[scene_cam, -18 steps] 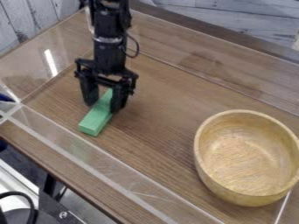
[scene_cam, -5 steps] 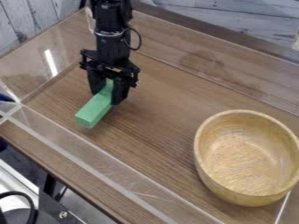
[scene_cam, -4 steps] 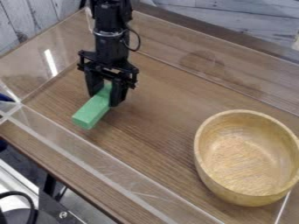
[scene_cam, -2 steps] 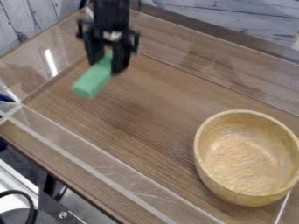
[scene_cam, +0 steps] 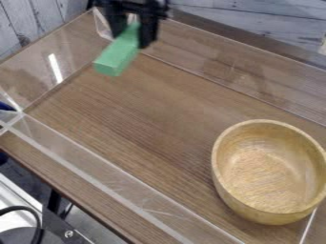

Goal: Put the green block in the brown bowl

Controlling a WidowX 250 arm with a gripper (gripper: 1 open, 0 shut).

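Green block [scene_cam: 118, 54] in pincer [scene_cam: 132, 34], slanting down-left.

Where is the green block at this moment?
The green block hangs above the wooden table at the upper left of the camera view, held in the gripper, far from the brown bowl at lower right.

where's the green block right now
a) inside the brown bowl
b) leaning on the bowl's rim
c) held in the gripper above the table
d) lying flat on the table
c: the green block hangs tilted from the gripper, clear of the table, and the brown bowl holds nothing.
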